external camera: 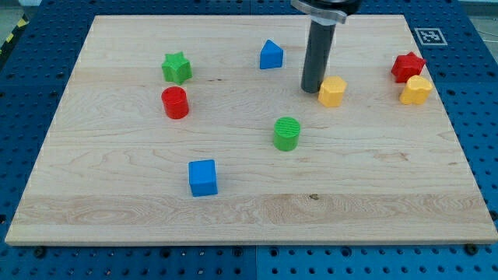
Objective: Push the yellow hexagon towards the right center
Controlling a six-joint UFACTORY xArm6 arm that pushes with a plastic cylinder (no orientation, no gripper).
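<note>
The yellow hexagon (332,91) sits on the bench (373,187) in the upper right part of the board, right of the middle line and somewhat above mid-height. My tip (313,90) stands hard against its left side, touching or as good as touching; the dark rod rises straight up from there and leaves the view at the top. There is no gripper on this arm, only the rod, so nothing is clasped or held: the hexagon simply rests on the wood beside the tip.

To the view's right of the hexagon, well apart from it and near the board's right edge, lie two blocks touching each other: a red star (408,66) and, just below and slightly right of it, a yellow block of rounded, heart-like shape (415,90). Up and to the view's left of the tip is a blue block with a pointed top, like a small house (271,55). Below the tip, toward the board's middle, stands a green cylinder (287,134), clear of both rod and hexagon.

Further left, a green star (177,68) lies above a red cylinder (175,102), the two near but apart. A blue cube (203,177) sits lower down, left of centre
</note>
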